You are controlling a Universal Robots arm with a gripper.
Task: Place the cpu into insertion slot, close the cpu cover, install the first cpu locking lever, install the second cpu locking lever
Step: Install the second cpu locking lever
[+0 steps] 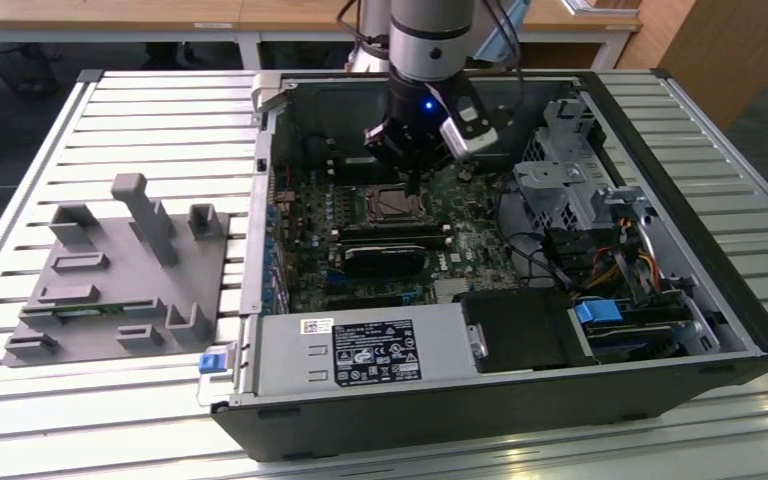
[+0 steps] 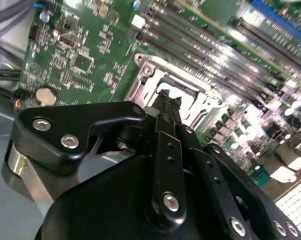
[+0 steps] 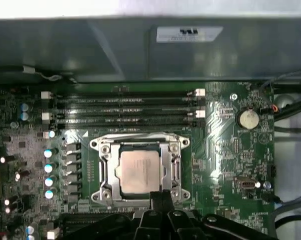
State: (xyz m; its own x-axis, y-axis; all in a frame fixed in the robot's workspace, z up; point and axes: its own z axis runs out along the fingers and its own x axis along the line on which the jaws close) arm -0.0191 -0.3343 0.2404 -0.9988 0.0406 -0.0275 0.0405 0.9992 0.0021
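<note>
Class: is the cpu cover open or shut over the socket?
Shut: in the first wrist view the cpu cover lies flat, framing the cpu seated beneath it.

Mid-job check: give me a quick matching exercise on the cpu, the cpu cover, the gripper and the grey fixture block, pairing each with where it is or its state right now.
Things:
1. cpu
2. cpu cover
3. gripper
4. grey fixture block

Places or states:
A. outside the computer case, on the slatted table at the exterior view's left
B. seated in the insertion slot, metal top showing
C. tips at the edge of the socket
D. lying down flat, framing the chip

Pairs: 1-B, 2-D, 3-C, 4-A
</note>
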